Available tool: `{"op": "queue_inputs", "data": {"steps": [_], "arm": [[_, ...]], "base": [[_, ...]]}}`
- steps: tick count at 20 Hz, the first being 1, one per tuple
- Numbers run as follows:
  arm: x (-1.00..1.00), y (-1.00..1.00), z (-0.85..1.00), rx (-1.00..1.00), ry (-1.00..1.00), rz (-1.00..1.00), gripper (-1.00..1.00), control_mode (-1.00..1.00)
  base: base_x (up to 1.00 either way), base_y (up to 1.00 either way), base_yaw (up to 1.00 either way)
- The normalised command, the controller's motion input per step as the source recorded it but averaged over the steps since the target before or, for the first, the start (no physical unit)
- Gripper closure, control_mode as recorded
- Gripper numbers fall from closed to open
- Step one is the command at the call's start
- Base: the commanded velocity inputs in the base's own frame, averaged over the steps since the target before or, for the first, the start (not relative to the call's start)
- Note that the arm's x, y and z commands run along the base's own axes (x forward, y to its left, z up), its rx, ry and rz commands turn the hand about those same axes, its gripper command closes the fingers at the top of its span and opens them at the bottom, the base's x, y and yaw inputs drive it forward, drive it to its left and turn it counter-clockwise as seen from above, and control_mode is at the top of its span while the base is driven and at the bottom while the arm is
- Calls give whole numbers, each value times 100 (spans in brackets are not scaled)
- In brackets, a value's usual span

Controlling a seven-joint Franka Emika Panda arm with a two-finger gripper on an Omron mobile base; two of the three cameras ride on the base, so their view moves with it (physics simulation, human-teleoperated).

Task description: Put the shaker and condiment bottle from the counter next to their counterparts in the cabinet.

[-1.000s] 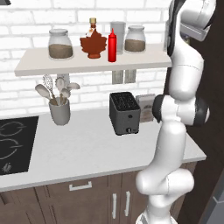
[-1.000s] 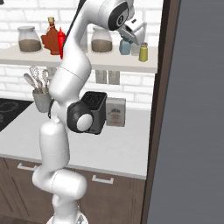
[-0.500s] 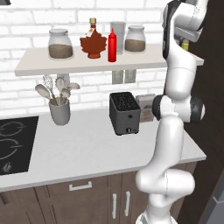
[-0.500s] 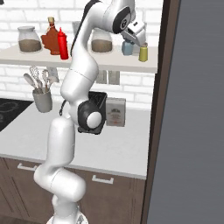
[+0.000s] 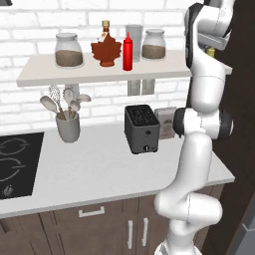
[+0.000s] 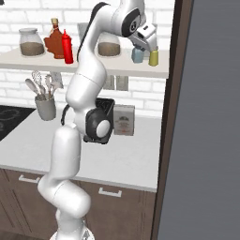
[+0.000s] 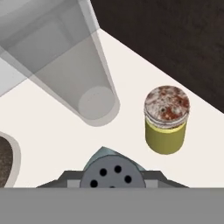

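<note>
Nearest, the gripper (image 6: 142, 45) is pinching the pale blue-grey shaker (image 6: 137, 55) by its grey holed cap, holding it at the shelf (image 6: 93, 65), just beside 1 yellow-green shaker (image 7: 166, 119). Farther along, 1 red condiment bottle (image 5: 127, 53) is standing beside the maple-leaf syrup bottle (image 5: 105, 47); 2 jars are flanking them.
</note>
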Motion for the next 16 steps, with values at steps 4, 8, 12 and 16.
{"op": "queue_inputs", "data": {"steps": [4,8,12,16], "arm": [[0,0,0,0,0,0,100,-100],[6,0,-1,0,3,0,100,-100],[26,0,-38,-3,12,0,100,-100],[7,0,-10,-1,7,0,100,-100]], "base": [[0,0,0],[0,0,0],[0,0,0],[0,0,0]]}}
